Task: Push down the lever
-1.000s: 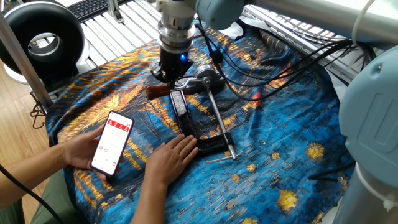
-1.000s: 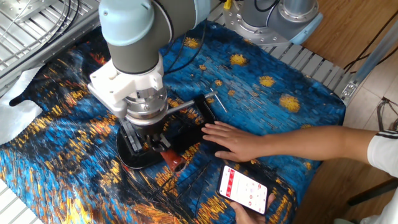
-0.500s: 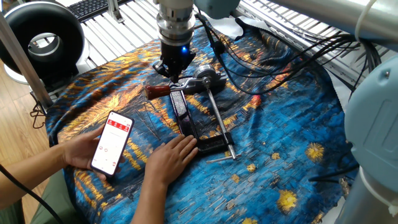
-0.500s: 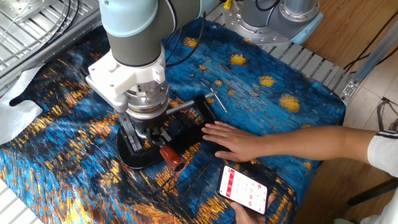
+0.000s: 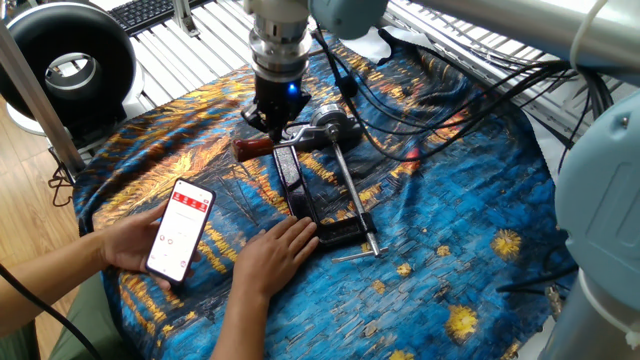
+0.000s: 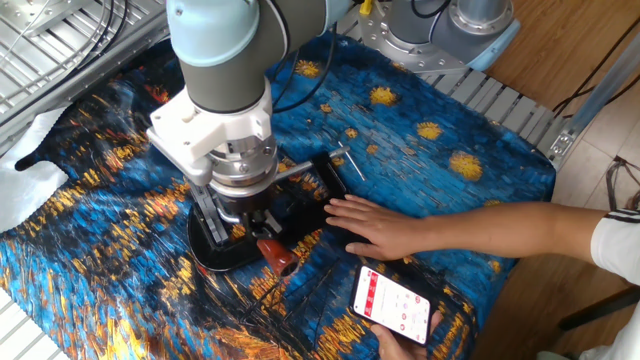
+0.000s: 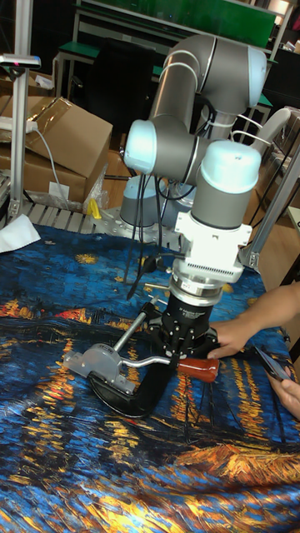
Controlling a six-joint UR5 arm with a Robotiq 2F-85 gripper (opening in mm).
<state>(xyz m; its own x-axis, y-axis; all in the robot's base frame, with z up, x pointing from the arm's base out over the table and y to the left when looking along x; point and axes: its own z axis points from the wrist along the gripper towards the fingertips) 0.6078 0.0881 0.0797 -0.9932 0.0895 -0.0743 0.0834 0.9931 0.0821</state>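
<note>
Nearest the tall fixed camera, the lever lies almost flat over the painted cloth on the worktop, its reddish-brown knob right beneath the claw. The claw is closed. Farther back, a person's hand rests on the black clamp; a hard downward push could slip off the rounded knob or jolt the clamp against those fingers
</note>
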